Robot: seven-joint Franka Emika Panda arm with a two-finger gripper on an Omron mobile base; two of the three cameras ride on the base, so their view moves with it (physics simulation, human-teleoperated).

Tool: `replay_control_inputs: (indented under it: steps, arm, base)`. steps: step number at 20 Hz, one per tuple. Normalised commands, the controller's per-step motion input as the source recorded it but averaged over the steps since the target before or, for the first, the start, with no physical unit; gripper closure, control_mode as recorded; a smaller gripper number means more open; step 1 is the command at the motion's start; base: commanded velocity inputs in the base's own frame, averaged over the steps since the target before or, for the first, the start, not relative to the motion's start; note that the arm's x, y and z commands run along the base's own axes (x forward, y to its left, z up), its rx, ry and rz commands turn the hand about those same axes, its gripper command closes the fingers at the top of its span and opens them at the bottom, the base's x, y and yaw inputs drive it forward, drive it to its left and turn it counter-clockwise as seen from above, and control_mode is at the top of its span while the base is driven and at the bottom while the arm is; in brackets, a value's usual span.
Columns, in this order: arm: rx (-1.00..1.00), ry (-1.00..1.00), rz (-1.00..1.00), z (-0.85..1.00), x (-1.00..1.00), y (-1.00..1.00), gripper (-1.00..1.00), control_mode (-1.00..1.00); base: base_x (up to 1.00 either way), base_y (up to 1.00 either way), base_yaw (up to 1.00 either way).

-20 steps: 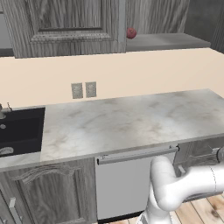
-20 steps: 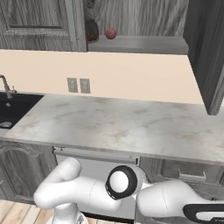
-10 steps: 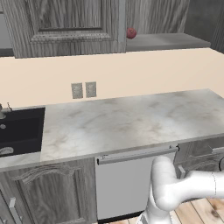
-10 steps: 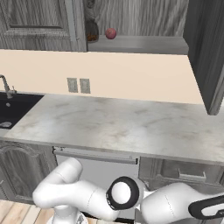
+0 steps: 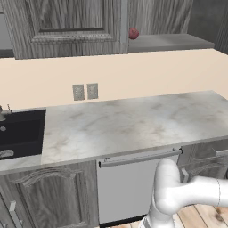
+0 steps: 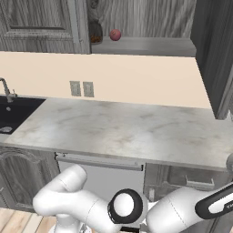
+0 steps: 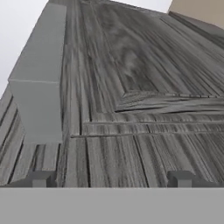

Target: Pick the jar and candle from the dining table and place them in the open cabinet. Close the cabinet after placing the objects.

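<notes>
Lower now, arm point(image 5: 187, 196) holds open tool point(image 7: 111, 178) facing cabinet point(image 7: 131, 87) door.

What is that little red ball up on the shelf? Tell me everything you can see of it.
The small red ball is round, dull red with a faint pinkish sheen, and rests on the grey shelf inside the grey wood-grain wall cabinet, near the shelf's back. In the right base view it sits just right of the clear glass jar with brown pieces, apart from it. Nothing else touches it; its material cannot be told.
</notes>
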Motion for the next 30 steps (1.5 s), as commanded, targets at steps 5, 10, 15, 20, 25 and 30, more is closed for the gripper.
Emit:
replay_control_inputs:
  steps: [5, 10, 15, 20, 25, 30]
  arm:
    - [0.00, 0.00, 0.00, 0.14, 0.05, -0.23, -1.00, -1.00]
    - [0.00, 0.00, 0.00, 0.01, 0.02, -0.04, -1.00, -1.00]
    - [-0.03, -0.04, 0.00, 0.00, -0.03, 0.00, -1.00, -1.00]
    - [-0.10, -0.13, 0.00, 0.12, -0.37, 0.02, -1.00, -1.00]
    - [-0.14, -0.09, 0.00, 0.17, -0.35, 0.19, -1.00, -1.00]
    - [-0.21, -0.01, 0.00, 0.00, -0.10, 0.41, -1.00, -1.00]
  base:
    - [0.00, 0.00, 0.00]
    - [0.00, 0.00, 0.00]
    - [0.00, 0.00, 0.00]
    - [0.00, 0.00, 0.00]
    - [0.00, 0.00, 0.00]
    - [0.00, 0.00, 0.00]
